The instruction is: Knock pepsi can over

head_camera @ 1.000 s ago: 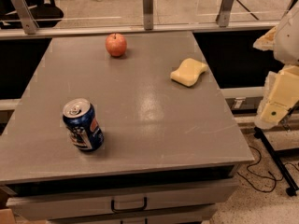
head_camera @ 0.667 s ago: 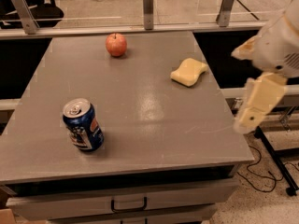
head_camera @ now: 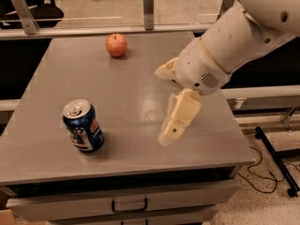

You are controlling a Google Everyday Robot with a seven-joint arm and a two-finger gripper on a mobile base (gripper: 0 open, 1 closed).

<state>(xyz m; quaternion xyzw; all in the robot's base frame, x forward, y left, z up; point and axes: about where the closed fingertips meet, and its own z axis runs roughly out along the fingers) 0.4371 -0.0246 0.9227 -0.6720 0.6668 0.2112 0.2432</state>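
Note:
The pepsi can (head_camera: 83, 126) is dark blue with a silver top. It stands upright on the grey table (head_camera: 51, 78) near the front left. My gripper (head_camera: 163, 105) hangs over the table's right half, to the right of the can and well apart from it. Its cream fingers (head_camera: 179, 117) are spread with nothing between them. The white arm (head_camera: 234, 36) comes in from the upper right.
A red apple (head_camera: 116, 44) sits at the back of the table. A metal rail with posts (head_camera: 148, 7) runs behind the table. A drawer handle (head_camera: 129, 205) is below the front edge. A black stand foot and cables (head_camera: 276, 159) lie on the floor at the right.
My arm has swung left from beyond the table's right edge to over the table, and now covers the yellow object that lay there. The can and apple have not moved.

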